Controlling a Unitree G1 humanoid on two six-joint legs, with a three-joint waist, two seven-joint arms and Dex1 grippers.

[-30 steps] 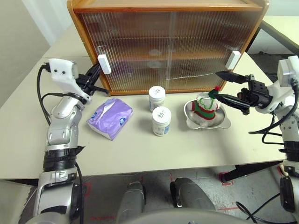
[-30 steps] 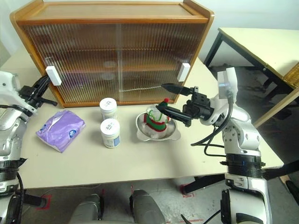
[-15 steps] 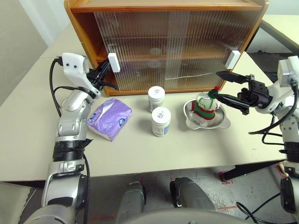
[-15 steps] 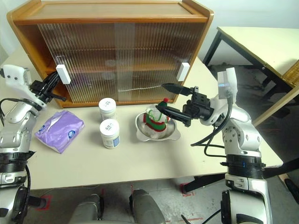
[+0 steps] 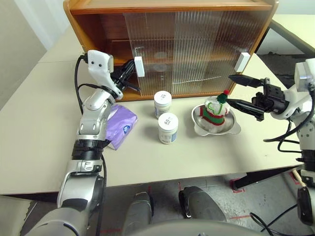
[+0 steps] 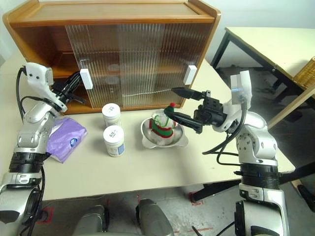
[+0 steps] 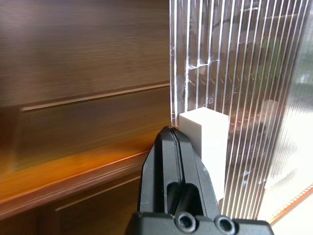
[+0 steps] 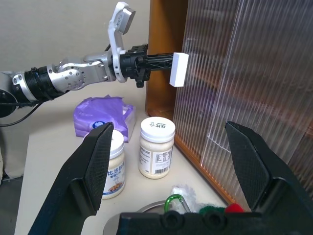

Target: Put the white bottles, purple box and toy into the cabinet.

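The cabinet (image 5: 167, 44) stands at the far side of the table (image 5: 39, 123) with its left sliding door (image 5: 147, 54) partly slid to the right, so the left end of both shelves lies open and looks bare. The left gripper (image 5: 129, 70), fingers pressed together, rests its tips against the door's white block handle (image 5: 139, 66); I judge the door-opening step is under way, and none of the 4 items is inside yet.

Counted on the table: 2 white bottles, one (image 5: 163, 104) near the cabinet front and the other (image 5: 168, 128) just nearer than it; 1 purple box (image 5: 120, 129) to their left, partly behind the left arm; 1 toy (image 5: 215, 111) sitting in 1 steel bowl (image 5: 216, 127) to their right. The cabinet has 2 doors and 2 handles, the right one (image 5: 241, 62) untouched.

The right gripper (image 5: 235, 90) hovers with fingers wide apart just right of the toy, holding nothing
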